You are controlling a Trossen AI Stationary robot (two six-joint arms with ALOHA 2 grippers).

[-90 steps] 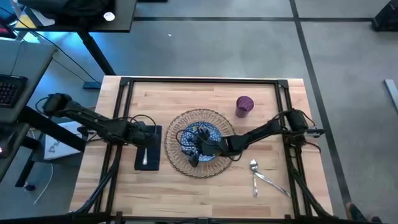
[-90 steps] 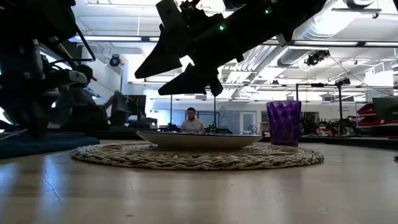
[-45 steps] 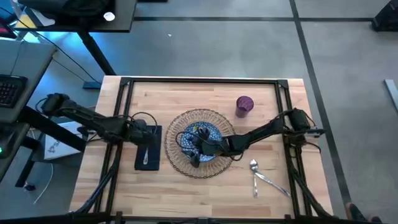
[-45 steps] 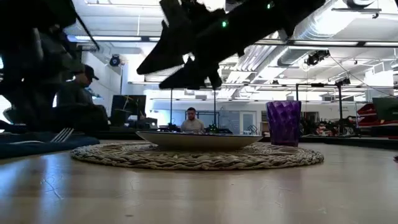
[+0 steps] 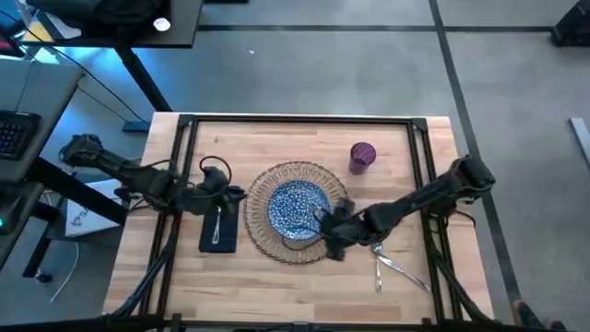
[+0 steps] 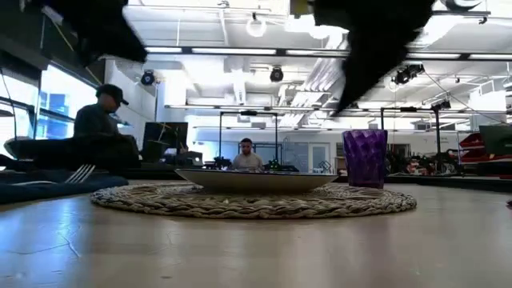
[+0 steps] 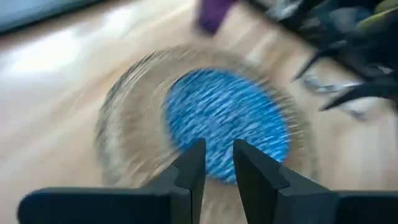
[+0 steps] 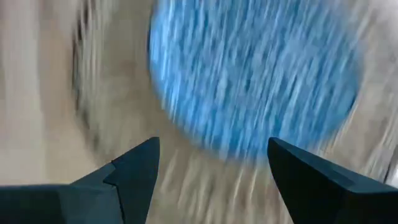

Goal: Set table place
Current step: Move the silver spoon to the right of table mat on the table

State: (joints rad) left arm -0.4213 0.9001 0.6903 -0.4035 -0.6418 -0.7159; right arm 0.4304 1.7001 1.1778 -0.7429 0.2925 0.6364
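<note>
A blue-white speckled plate (image 5: 297, 207) rests on a round wicker mat (image 5: 259, 224) in the middle of the table (image 5: 277, 138). Left of the mat lies a dark napkin (image 5: 208, 242), and a fork (image 6: 80, 172) lies on top of it. A purple cup (image 5: 362, 155) stands at the mat's far right. A spoon (image 5: 376, 245) and a knife (image 5: 402, 268) lie to the mat's near right. My left gripper (image 7: 217, 169) hovers over the napkin's far end, pointing at the plate, narrowly open and empty. My right gripper (image 8: 214, 180) is wide open and empty over the mat's near right rim.
Black rails (image 5: 295, 118) frame the tabletop. The near strip of the table (image 5: 277, 295) is bare wood. Two people (image 6: 100, 120) sit in the room beyond the far edge.
My right gripper has drawn back from above the plate toward the table's right and near edges, and now hangs over the mat's rim beside the spoon. My left gripper has risen off the napkin and turned toward the plate. The fork stays lying on the napkin.
</note>
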